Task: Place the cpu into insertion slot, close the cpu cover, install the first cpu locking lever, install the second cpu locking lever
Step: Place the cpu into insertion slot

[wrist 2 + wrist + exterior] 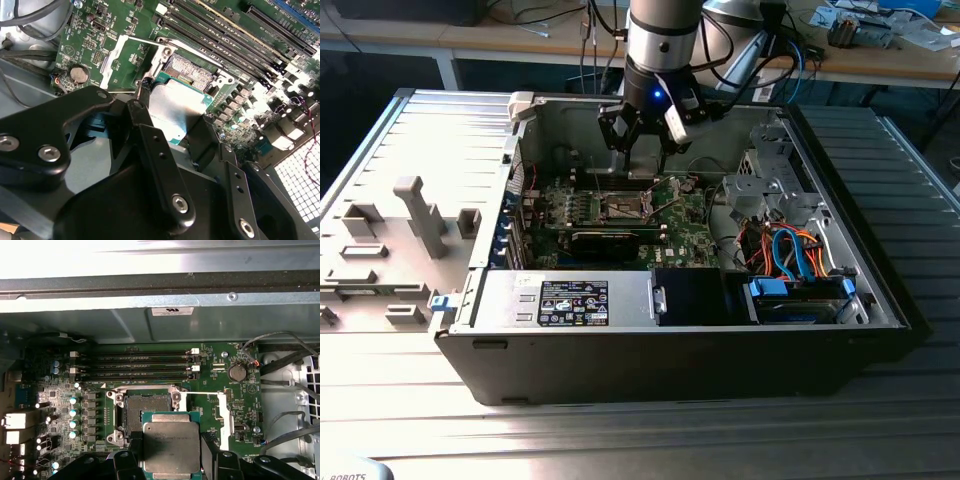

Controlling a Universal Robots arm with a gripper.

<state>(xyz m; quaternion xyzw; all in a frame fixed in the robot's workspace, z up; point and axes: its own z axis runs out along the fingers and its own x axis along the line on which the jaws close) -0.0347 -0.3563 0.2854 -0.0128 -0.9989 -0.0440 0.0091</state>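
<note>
My gripper (pixel 170 452) is shut on the cpu (pixel 170 446), a flat square chip with a silver-grey face and green rim, pinched at two opposite edges by the black fingers (pixel 131 452). The chip hangs level a little above the board, next to the insertion slot (pixel 145 412), a dark open square socket with a silver rim. In the second wrist view the cpu (pixel 175 107) partly overlaps the slot (pixel 192 70). The cpu cover (pixel 225 415) is flipped open beside the socket. In the exterior view the gripper (pixel 643 140) hovers over the slot (pixel 625 205) inside the computer case.
Long black memory slots (pixel 140 367) run beside the socket. A coin battery (pixel 236 372) sits beyond the cover. The grey drive cage (pixel 770 180), coloured cables (pixel 790 255) and a power supply (pixel 570 300) crowd the case, whose metal walls (pixel 570 120) enclose the board.
</note>
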